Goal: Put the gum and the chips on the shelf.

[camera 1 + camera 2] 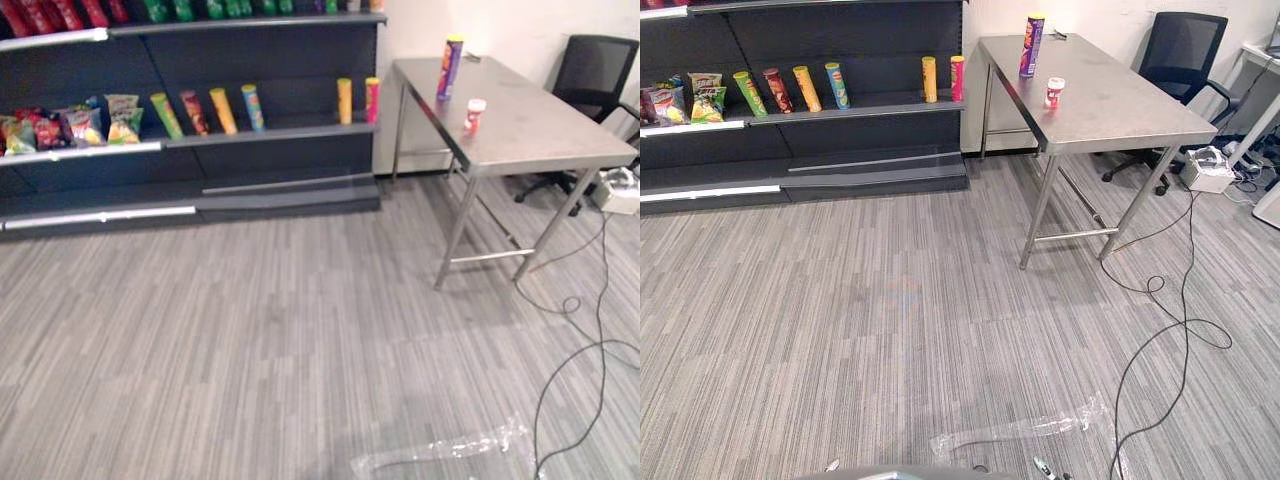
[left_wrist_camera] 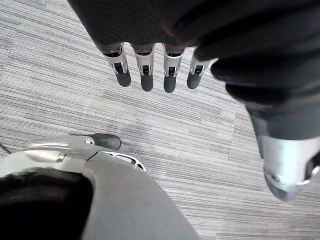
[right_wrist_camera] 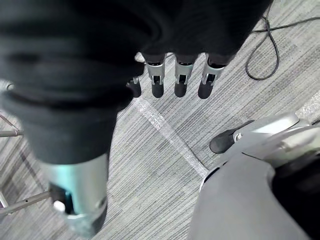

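Both robot hands hang low over the floor. The left hand [image 2: 145,67] has its silver, dark-tipped fingers straight and relaxed in a row, the thumb apart, and nothing in it. The right hand [image 3: 180,75] is the same, loose and empty.

Under them lies a grey carpet [image 1: 250,330] with fine lengthwise stripes. One crinkled strip of clear plastic [image 1: 450,447] lies flat on it, close to the robot.

Farther off, to the right, stands one rectangular table [image 1: 540,125] with a dull brushed-metal top and thin metal legs joined by a low crossbar. Two things stand upright on it, apart from each other. One is the chips can [image 1: 451,67], a tall purple cylinder with a yellow top, near the far edge. The other is the gum tub [image 1: 474,116], small, round, red and white, nearer the robot.

To the left, against the back, is a dark shelf unit [image 1: 290,160] with pale strips on part of its board edges. Its middle board holds six chip tubes. Four are leaning tubes [image 1: 223,110] in green, red, orange and blue. Past a gap, a yellow tube [image 1: 344,101] and a pink tube [image 1: 372,99] stand upright side by side. At the left end of that board sit several glossy snack bags [image 1: 70,125]. The top board carries red and green packs [image 1: 180,10], cut off by the view's edge.

Behind the table stands one black office chair [image 1: 590,70] with a mesh back.
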### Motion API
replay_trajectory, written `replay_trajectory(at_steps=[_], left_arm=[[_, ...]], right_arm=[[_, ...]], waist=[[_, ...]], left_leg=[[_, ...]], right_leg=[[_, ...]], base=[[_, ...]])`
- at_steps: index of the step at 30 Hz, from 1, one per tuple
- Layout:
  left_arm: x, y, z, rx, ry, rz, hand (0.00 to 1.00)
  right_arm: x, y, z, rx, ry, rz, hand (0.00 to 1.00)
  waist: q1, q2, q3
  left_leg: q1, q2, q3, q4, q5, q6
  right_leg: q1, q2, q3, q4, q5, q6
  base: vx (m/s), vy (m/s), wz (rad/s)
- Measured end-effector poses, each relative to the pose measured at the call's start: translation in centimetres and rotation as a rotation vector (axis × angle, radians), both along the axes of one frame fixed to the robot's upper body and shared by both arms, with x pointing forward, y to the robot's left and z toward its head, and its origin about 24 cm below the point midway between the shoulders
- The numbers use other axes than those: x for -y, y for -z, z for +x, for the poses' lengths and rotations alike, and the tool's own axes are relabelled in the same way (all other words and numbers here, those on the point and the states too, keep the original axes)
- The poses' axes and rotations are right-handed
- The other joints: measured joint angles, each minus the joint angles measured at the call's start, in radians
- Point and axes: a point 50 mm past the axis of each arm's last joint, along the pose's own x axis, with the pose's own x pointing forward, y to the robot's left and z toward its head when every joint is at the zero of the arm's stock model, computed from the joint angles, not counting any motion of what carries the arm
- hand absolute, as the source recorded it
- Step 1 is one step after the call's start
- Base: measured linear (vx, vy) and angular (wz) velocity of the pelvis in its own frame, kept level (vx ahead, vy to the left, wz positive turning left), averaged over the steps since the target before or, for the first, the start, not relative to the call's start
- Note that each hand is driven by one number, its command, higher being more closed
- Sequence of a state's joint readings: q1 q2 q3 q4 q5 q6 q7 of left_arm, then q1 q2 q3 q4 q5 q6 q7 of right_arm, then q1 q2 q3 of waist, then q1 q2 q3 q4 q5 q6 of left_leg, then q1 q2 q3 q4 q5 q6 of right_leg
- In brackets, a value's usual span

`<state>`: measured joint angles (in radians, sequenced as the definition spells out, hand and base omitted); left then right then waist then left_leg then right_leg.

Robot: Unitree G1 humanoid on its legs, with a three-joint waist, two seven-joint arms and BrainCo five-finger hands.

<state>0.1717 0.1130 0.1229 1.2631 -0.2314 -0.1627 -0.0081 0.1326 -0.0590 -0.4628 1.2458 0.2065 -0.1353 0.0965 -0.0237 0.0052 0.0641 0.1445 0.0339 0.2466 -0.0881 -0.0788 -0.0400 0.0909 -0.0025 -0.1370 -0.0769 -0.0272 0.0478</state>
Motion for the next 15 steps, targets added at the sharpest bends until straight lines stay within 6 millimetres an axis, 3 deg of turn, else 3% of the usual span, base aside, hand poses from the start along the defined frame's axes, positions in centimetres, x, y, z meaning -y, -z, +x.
replay_trajectory(at_steps=[15], left_arm=[[-0.07, -0.02, 0.07, 0.004, 0.003, -0.003, 0.0]], right_arm=[[-0.01, -0.02, 0.29, 0.0, -0.018, -0.009, 0.0]], waist=[[0.001, 0.002, -0.004]], left_leg=[[0.007, 0.001, 0.022, -0.003, -0.004, -0.007]], right_leg=[[0.003, 0.003, 0.009, -0.009, 0.006, -0.008]], base=[[0.01, -0.028, -0.03]])
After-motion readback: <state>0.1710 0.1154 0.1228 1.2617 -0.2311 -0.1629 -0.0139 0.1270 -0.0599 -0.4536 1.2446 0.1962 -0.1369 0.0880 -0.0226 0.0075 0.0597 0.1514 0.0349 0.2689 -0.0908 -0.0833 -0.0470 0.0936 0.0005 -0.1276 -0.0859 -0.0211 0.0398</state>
